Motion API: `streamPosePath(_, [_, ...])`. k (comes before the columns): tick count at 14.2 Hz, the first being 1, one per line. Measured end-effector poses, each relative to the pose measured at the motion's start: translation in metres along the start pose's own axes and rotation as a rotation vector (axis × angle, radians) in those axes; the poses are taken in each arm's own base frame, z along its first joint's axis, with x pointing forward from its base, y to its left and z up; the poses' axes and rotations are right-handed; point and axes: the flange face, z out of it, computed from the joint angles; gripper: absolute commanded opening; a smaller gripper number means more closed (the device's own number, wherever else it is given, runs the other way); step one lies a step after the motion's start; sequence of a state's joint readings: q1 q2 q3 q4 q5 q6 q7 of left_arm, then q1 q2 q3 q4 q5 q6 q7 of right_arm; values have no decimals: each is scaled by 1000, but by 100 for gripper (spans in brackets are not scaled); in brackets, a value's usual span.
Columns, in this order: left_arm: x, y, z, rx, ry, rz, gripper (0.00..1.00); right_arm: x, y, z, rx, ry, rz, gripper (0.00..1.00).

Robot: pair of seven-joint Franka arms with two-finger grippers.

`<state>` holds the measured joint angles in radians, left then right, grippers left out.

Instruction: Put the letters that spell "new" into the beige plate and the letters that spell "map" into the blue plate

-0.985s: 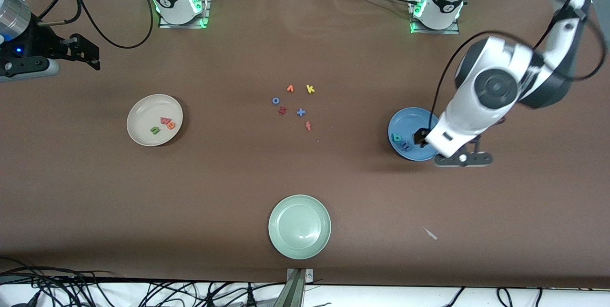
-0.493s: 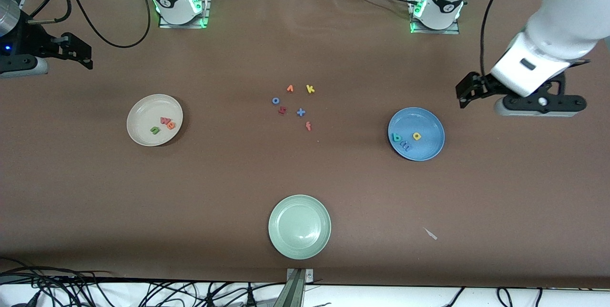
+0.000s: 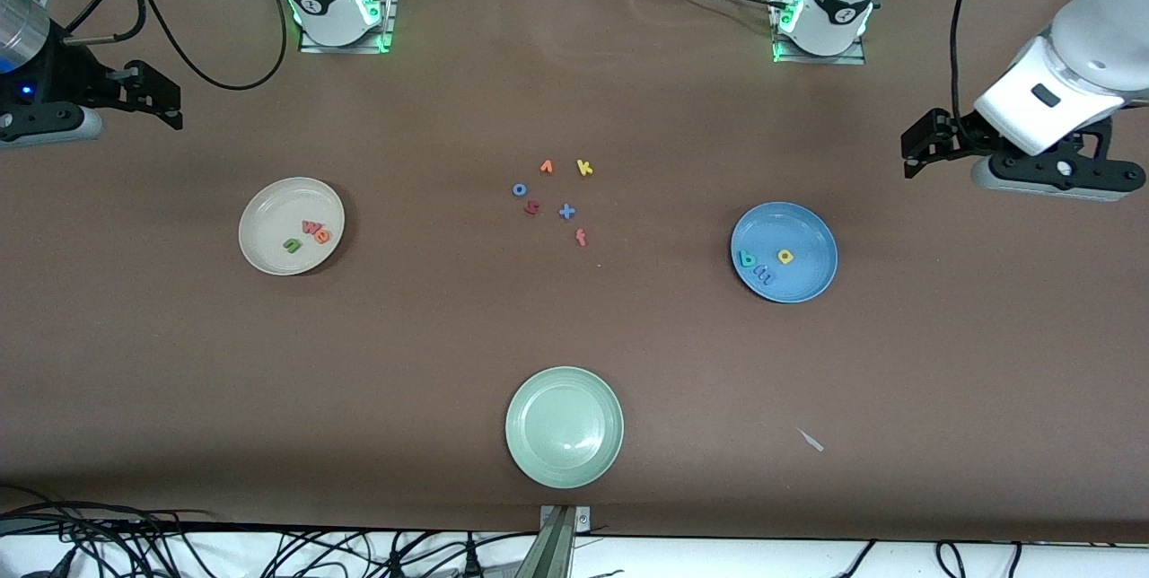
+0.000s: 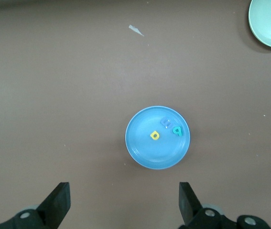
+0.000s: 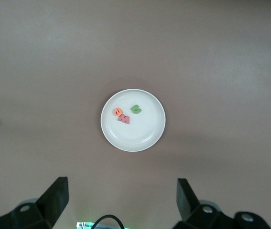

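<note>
The beige plate (image 3: pixel 269 219) holds a green "n" (image 3: pixel 293 245), an orange "e" (image 3: pixel 321 236) and a salmon-pink "w" (image 3: pixel 311 226). In the blue plate (image 3: pixel 808 277) lie a teal "p" (image 3: pixel 746 259), a blue "m" (image 3: pixel 764 274) and a yellow "a" (image 3: pixel 785 256). My left gripper (image 3: pixel 911 154) hangs open and empty over bare table toward the left arm's end, apart from the blue plate (image 4: pixel 145 152). My right gripper (image 3: pixel 169 98) is open and empty over the table's edge at the right arm's end, looking down on the beige plate (image 5: pixel 140 136).
Loose letters lie mid-table: an orange "v" (image 3: pixel 546 167), yellow "k" (image 3: pixel 584 168), blue "o" (image 3: pixel 519 189), dark red letter (image 3: pixel 531 208), blue "x" (image 3: pixel 566 212) and a red "f" (image 3: pixel 581 238). A pale green plate (image 3: pixel 564 461) sits near the front edge, with a white scrap (image 3: pixel 811 440) beside it.
My left arm rose off the blue plate and swung away toward its end of the table, uncovering the yellow "a" in the plate. The right arm barely shifted.
</note>
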<state>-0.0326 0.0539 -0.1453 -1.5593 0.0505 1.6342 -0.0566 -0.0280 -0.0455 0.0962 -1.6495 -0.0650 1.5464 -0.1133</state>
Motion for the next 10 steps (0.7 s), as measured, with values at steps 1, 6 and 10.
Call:
streamPosePath(1, [0,1,-1,2,33,2,100,1,0,2,-1,-4,0,100])
streamPosePath(6, [-31,-2,-14,21,42,-3,100,2,0,4,-1,-8,0,100])
streamPosePath(10, [-45,-4,-10,27,-31,-7,100,2,0,4,-1,-8,1,100])
